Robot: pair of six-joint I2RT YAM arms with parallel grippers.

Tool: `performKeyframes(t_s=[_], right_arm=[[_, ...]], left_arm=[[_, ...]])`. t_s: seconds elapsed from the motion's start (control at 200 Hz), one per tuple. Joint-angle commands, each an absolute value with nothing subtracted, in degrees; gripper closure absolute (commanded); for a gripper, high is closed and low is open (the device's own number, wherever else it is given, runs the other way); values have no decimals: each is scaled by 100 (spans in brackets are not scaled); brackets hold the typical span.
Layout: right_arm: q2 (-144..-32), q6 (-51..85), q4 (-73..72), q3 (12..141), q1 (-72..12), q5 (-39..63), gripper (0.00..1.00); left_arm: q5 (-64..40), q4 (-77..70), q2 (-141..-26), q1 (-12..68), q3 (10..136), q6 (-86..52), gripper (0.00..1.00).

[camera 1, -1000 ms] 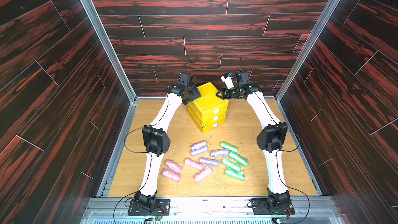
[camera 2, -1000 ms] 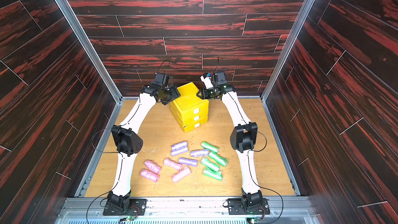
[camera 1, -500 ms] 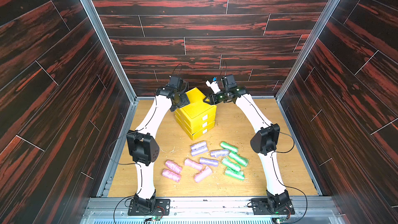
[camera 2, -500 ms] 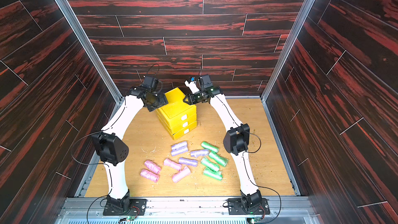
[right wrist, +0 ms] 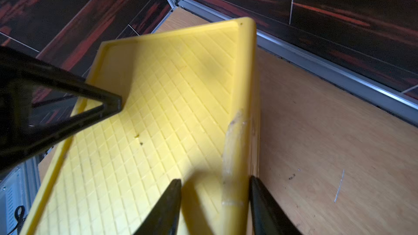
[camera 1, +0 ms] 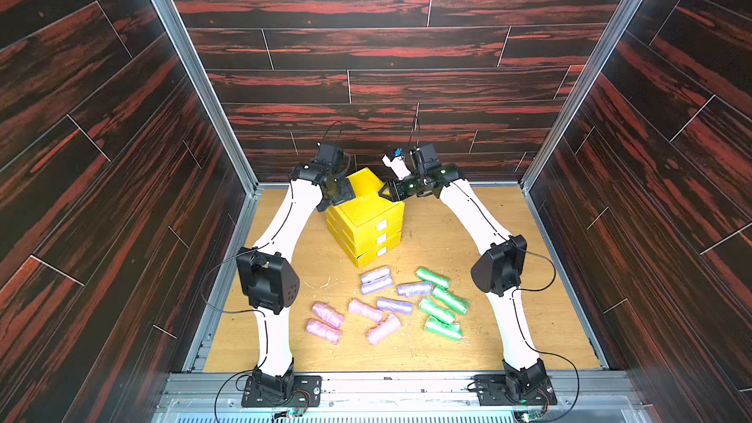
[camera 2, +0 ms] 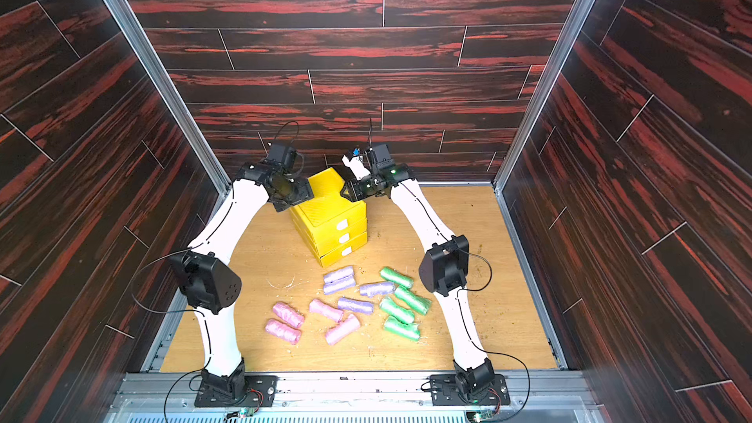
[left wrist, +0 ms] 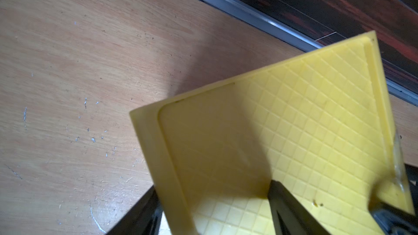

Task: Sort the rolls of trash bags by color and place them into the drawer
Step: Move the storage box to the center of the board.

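The yellow drawer stands at the back middle, its three white-tabbed fronts closed. My left gripper is open astride its top left edge, one finger outside the wall and one on the gridded lid. On the top right edge my right gripper is open, with the raised rim between its fingers. Pink rolls, purple rolls and green rolls lie loose on the floor in front.
The wooden floor is boxed in by dark panel walls with a metal rail close behind the chest. Both white arms arch forward from bases at the front edge, their elbows flanking the rolls.
The chest has shifted left and a little toward the front, with both grippers moving along at its top edges. The right jaws have widened slightly.
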State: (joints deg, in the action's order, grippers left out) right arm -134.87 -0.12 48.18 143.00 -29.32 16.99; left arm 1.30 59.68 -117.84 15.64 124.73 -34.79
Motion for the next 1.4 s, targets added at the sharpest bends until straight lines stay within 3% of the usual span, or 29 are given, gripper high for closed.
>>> performKeyframes(t_s=[0.0, 0.246, 0.486, 0.651, 0.817, 0.977, 1.202, 1.398], right_arm=[[-13446, -3, 5673, 14104, -3418, 1823, 47], [-12836, 982, 5064, 14394, -3165, 638, 30], [-11555, 2860, 4802, 13692, -3129, -1026, 26], [-10519, 4027, 4817, 12167, -3131, -274, 25], [-8692, 4854, 2856, 8957, -3241, 733, 27], [-7673, 5725, 2143, 7196, -3462, 913, 27], [-7753, 6148, 1557, 6416, -3935, 1175, 26], [-8057, 6214, 1257, 6231, -4112, 1460, 26]], left_arm=[[-449, 6114, -12274, 1743, 12799, -3202, 23], [-82, 6045, -11637, 1742, 12501, -3122, 20], [176, 5798, -10791, 1709, 11600, -3032, 16], [114, 5554, -10566, 1539, 11115, -3102, 16], [-229, 4958, -10264, 1070, 10855, -3268, 15], [-663, 4941, -10577, 633, 11675, -3007, 12], [-2056, 5498, -12068, 352, 13597, -2404, 10], [-2628, 5836, -12787, 243, 14335, -1562, 6]])
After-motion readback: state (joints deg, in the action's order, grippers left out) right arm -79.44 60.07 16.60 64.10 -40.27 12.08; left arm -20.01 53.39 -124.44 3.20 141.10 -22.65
